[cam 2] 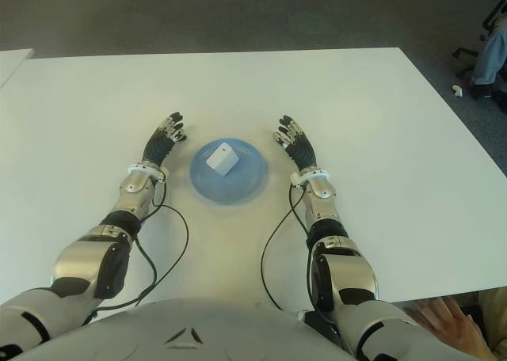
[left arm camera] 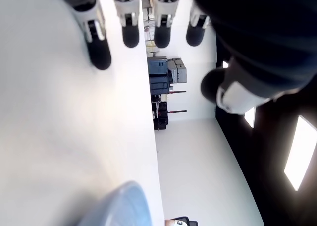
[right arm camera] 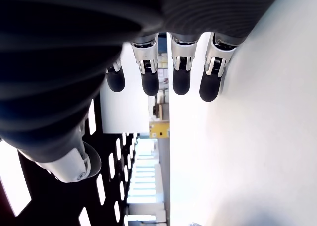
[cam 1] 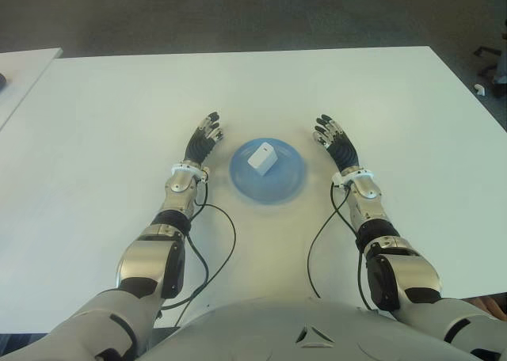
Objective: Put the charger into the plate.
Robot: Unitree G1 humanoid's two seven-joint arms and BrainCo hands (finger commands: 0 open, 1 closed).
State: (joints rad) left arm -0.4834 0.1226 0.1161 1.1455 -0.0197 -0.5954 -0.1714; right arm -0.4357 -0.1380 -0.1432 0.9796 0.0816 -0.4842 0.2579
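1. Left eye: I see the charger (cam 1: 262, 158), a small white block, lying inside the blue plate (cam 1: 289, 183) on the white table (cam 1: 103, 123). My left hand (cam 1: 203, 140) is just left of the plate and my right hand (cam 1: 334, 142) just right of it, both apart from its rim, fingers stretched out and holding nothing. Black cables (cam 1: 214, 250) trail over the table from both forearms, nearer me than the plate.

2. Right eye: same layout, charger (cam 2: 223, 157) in the plate. This view shows more of what the other one partly cuts off: a person's hand (cam 2: 445, 320) at the table's near right edge and part of an office chair (cam 2: 489, 48) on the floor beyond the far right corner, both well apart from the plate.

3. Left wrist: my left fingertips (left arm camera: 101, 55) point level, straight and relaxed, over the table with nothing between them. A blurred blue edge of the plate (left arm camera: 124, 206) shows; the charger does not.

4. Right wrist: my right fingertips (right arm camera: 149, 82) are likewise extended and empty, close to the table. Neither plate nor charger shows here.
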